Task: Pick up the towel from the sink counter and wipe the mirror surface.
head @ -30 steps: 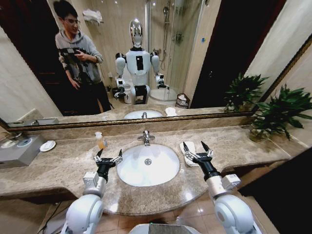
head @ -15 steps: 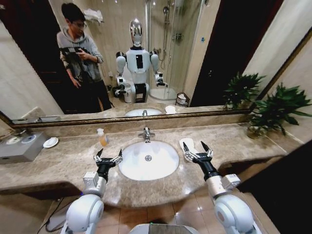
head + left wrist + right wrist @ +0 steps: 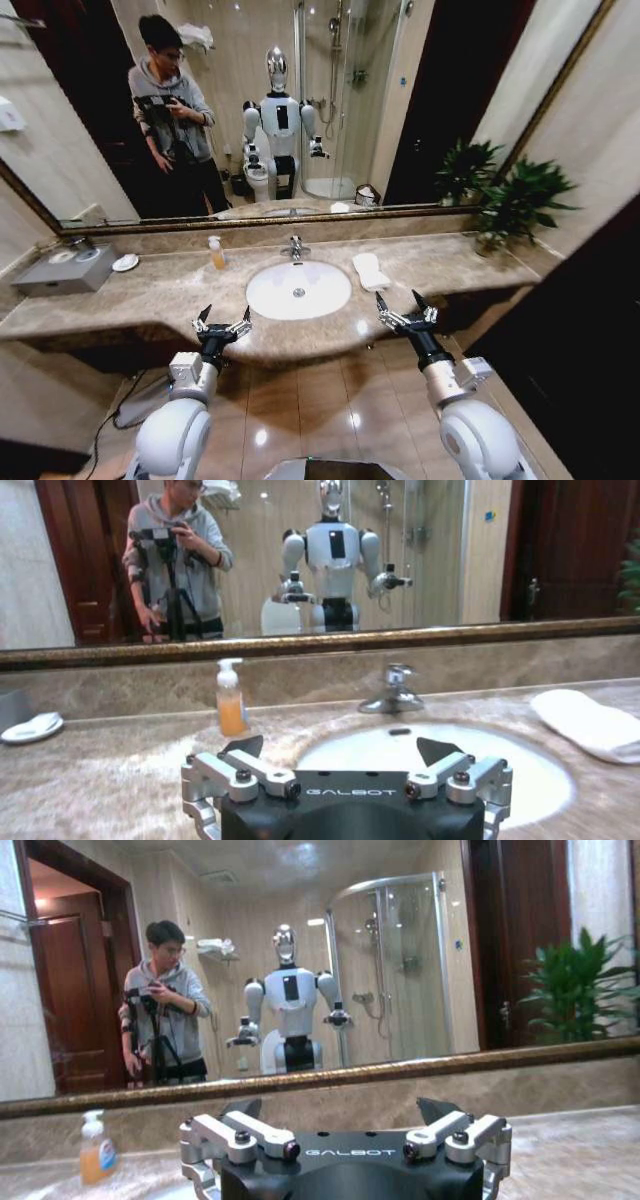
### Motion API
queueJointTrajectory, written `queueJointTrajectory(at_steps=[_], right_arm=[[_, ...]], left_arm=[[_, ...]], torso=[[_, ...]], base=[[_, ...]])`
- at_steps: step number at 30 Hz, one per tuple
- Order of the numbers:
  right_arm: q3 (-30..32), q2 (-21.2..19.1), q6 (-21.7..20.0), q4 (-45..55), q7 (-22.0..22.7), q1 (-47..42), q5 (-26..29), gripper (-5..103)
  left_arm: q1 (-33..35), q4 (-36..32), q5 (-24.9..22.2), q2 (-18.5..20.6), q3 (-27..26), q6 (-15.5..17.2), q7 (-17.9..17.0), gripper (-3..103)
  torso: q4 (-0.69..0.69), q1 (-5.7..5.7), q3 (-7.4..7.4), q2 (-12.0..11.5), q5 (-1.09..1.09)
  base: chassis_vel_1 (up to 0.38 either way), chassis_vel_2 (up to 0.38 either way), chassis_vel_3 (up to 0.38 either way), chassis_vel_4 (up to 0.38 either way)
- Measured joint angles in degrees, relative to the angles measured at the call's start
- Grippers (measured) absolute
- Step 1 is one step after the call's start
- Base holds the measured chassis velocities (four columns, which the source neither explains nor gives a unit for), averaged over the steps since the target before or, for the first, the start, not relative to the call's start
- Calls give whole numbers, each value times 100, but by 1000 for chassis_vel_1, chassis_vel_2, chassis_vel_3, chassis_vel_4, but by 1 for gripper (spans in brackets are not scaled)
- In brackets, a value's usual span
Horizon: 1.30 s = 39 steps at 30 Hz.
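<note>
The view has pulled back from the worktop [image 3: 150, 290], leaving both the left gripper [image 3: 222, 324] and right gripper [image 3: 405, 311] with fingers spread and empty, short of the towel [image 3: 370, 270] lying right of the basin [image 3: 298, 290], ungrasped

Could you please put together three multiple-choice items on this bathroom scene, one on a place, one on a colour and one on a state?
1. Where does the towel lie?
A. on the sink counter, on the robot's right of the basin
B. inside the basin
C. in the right gripper

2. What colour is the liquid in the soap bottle?
A. blue
B. orange
C. green

3. How are the left gripper and right gripper?
A. both shut on the towel
B. left open, right shut
C. both open and holding nothing

Answers: 1 A, the towel rests flat on the marble beside the basin. 2 B, the left wrist view shows orange liquid. 3 C, the fingers of both are spread, with nothing between them.
</note>
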Motion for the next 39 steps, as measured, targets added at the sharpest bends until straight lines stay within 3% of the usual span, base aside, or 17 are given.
queueJointTrajectory(at_steps=[2, 4, 7, 10, 24, 39], right_arm=[[0, 0, 0, -1, 0, 1, 0, 100], [0, 0, 0, 0, 1, 0, 0, 100], [1, -1, 0, -1, 1, 0, 0, 100], [2, -1, 0, -1, 2, -1, 0, 100], [0, -1, 0, -1, 1, 3, 0, 100], [1, -1, 0, 1, 1, 1, 0, 100]], left_arm=[[0, 0, 0, 0, 0, 0, 0, 100], [0, 0, 0, 0, 0, 0, 0, 100], [0, 0, 0, -2, 2, 0, 1, 100], [1, 0, 0, -2, 2, 0, 1, 100], [-2, 0, 0, 0, 0, 0, 1, 100], [0, 0, 0, -1, 1, 0, 0, 100]], torso=[[0, 1, 0, 0, 8], [-1, 0, 0, 1, 0], [-1, -1, 0, 1, 10], [-1, -2, -1, 2, 6], [-1, 7, 2, -4, 6], [1, 3, 1, -2, 4]], base=[[59, -481, -49, 490], [-6, -478, -9, 482], [-28, -441, 3, 419], [-30, -287, 44, 262], [20, 29, -7, -12], [156, -178, -191, 188]])
